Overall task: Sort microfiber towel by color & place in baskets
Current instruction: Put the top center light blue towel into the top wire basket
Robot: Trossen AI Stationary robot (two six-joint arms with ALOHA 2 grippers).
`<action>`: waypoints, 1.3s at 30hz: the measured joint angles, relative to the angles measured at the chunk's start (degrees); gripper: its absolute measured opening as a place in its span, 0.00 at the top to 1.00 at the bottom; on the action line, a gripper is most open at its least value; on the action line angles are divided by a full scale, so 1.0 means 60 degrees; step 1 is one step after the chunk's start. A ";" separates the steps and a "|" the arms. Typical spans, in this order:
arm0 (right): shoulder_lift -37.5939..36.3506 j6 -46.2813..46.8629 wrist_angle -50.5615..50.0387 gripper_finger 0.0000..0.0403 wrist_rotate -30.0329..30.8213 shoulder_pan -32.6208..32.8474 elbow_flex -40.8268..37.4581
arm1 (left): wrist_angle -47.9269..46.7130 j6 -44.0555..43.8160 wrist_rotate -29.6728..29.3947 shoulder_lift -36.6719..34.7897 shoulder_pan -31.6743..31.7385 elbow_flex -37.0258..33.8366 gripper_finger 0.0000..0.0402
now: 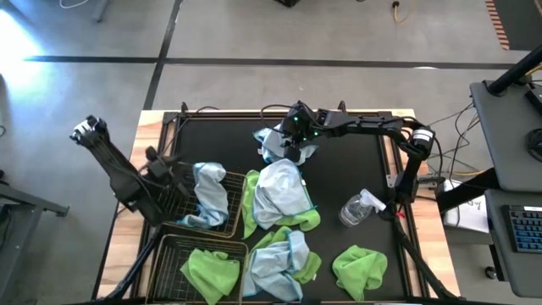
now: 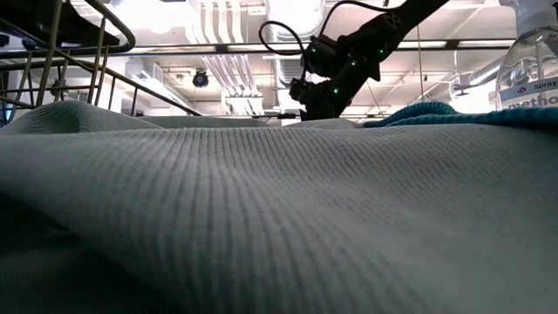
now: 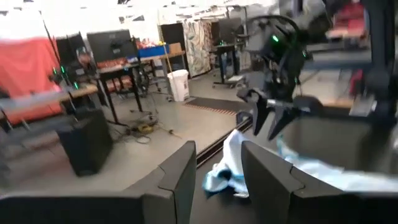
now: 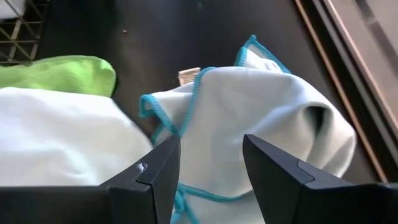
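Note:
My right gripper [image 1: 294,142] is open and hangs just above a crumpled pale blue towel [image 1: 275,146] near the table's far edge. In the right wrist view its fingers [image 4: 211,168] stand over that towel [image 4: 249,124] without touching it. My left gripper [image 1: 169,172] waits open above the far basket [image 1: 222,222], which holds a pale blue towel [image 1: 207,195]. The near basket [image 1: 169,254] holds a lime green towel [image 1: 210,271]. More pale blue towels [image 1: 278,191] and green towels [image 1: 359,268] lie in the table's middle.
A clear spray bottle [image 1: 360,207] stands upright right of the towel heap. In the low view a cloth [image 2: 279,218] fills the foreground, with the bottle [image 2: 532,61] at the right. The black mat is bare around the far towel.

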 joint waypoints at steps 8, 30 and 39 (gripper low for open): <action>-0.0004 0.0153 -0.0116 0.58 -0.0146 0.0004 -0.0004 | 0.1079 0.1007 -0.0056 -0.0896 0.0000 -0.0534 0.72; -0.0007 0.0296 -0.0262 0.58 -0.0421 0.0066 -0.0024 | 0.4957 0.0618 0.0373 -0.0941 -0.0350 -0.2960 0.72; -0.0007 0.0351 -0.0529 0.58 -0.0421 0.0066 -0.0025 | 0.6731 0.3143 0.0616 -0.0767 -0.0950 -0.2135 0.72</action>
